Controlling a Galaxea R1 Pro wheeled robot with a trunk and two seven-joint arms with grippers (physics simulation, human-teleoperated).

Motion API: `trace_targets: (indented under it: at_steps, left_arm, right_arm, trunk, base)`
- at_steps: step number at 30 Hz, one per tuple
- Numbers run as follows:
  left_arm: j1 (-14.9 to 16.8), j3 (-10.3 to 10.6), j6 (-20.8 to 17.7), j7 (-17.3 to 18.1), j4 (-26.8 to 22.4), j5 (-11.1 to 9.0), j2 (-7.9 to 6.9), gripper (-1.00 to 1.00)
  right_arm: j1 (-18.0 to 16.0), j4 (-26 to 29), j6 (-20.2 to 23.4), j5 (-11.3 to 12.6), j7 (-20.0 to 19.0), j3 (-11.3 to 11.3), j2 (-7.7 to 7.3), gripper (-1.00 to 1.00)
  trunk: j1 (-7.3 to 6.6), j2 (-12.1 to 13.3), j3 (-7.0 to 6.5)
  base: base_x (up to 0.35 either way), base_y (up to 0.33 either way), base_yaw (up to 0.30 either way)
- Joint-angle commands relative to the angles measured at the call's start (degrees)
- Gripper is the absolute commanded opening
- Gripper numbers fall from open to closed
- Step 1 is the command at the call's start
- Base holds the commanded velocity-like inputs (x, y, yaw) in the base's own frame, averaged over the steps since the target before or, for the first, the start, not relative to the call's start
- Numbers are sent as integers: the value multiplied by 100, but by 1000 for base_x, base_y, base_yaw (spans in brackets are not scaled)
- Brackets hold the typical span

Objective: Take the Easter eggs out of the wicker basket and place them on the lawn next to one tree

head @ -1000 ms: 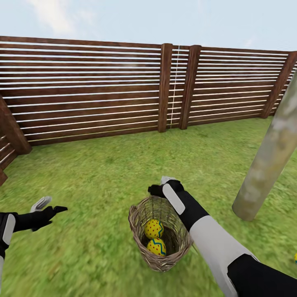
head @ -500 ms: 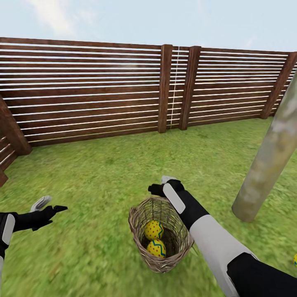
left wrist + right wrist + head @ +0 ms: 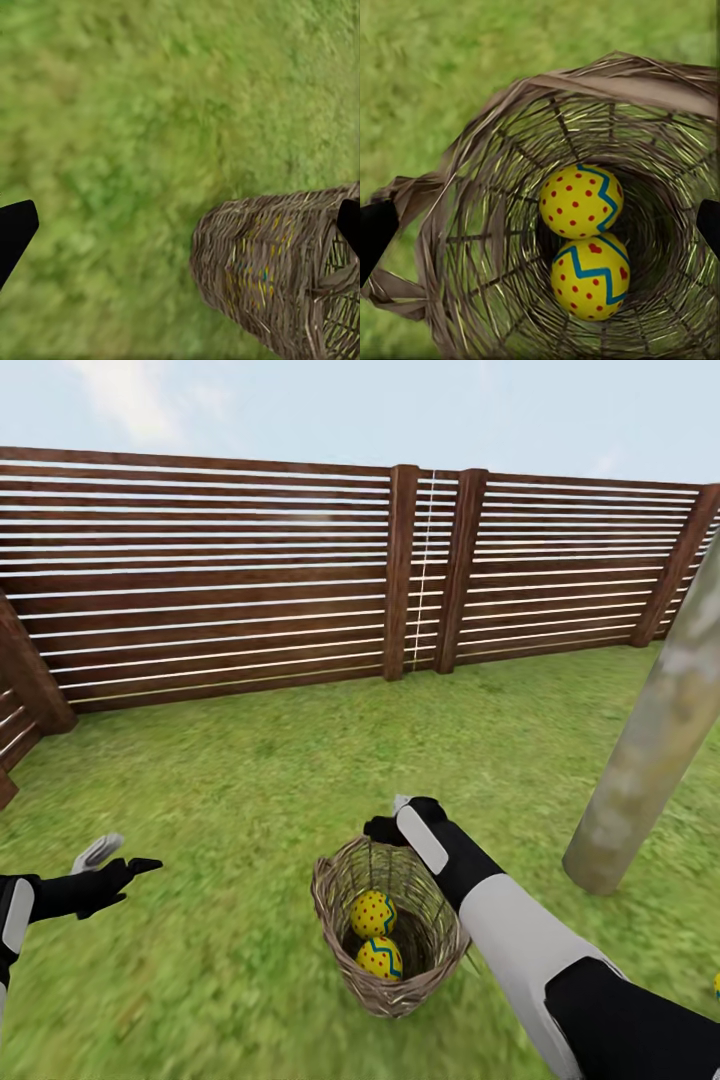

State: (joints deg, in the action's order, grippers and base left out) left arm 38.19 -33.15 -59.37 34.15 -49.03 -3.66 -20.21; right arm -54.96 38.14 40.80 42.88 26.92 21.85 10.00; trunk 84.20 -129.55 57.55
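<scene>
A: Status on the wicker basket (image 3: 388, 930)?
B: It sat on the lawn (image 3: 220, 800), two Easter eggs (image 3: 372, 914) inside, side by side, one nearer the robot than the other.

A: Which arm?
B: The right gripper (image 3: 392, 822) hung over the basket's far rim, fingers spread wide and holding nothing; the wrist camera looked straight down at both eggs. The left gripper (image 3: 118, 860) was well apart from the basket on its left, also spread and empty.

A: Room?
B: The basket mouth was narrow; rim and wall crowd the fingers going in. A third egg (image 3: 716, 986) lay on the grass right of the basket. The tree (image 3: 645, 760) stood beyond the basket to its right, open grass between. The fence (image 3: 300, 580) was far behind.
</scene>
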Motion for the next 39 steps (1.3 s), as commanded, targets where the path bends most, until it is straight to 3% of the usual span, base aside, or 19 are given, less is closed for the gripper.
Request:
trace_targets:
  at_steps: [1, 8, 22, 29, 34, 39]
  left_arm:
    - [4, -9, -48, 16, -2, -42, -2, 100]
    - [4, -7, -41, 407, -2, -25, -18, 100]
    - [4, -27, -46, 458, -2, -38, -117, 100]
    - [-1, -418, -40, 704, 16, -34, -174, 100]
    - [-58, -528, -40, 1170, 40, -33, -301, 100]
    - [-136, -713, -40, 1610, 42, -30, -367, 100]
  right_arm:
    - [-8, -26, 7, 51, 52, 12, 0, 100]
    - [-14, -110, 7, 41, 53, 25, 0, 100]
    - [-15, -209, -8, 5, 51, 37, 0, 100]
    - [-15, -270, -22, -14, 52, 42, 0, 100]
    - [-15, -272, -37, -21, 59, 47, 0, 100]
    - [-15, -275, -68, -10, 59, 48, 0, 100]
  trunk:
    - [21, -44, 24]
    - [175, -325, 149]
    - [483, -886, 401]
    - [636, -1167, 526]
    - [746, -1368, 616]
    - [760, -1376, 727]
  base:
    - [0, 0, 0]
    - [0, 0, 0]
    - [0, 0, 0]
    - [0, 0, 0]
    - [0, 0, 0]
    - [0, 0, 0]
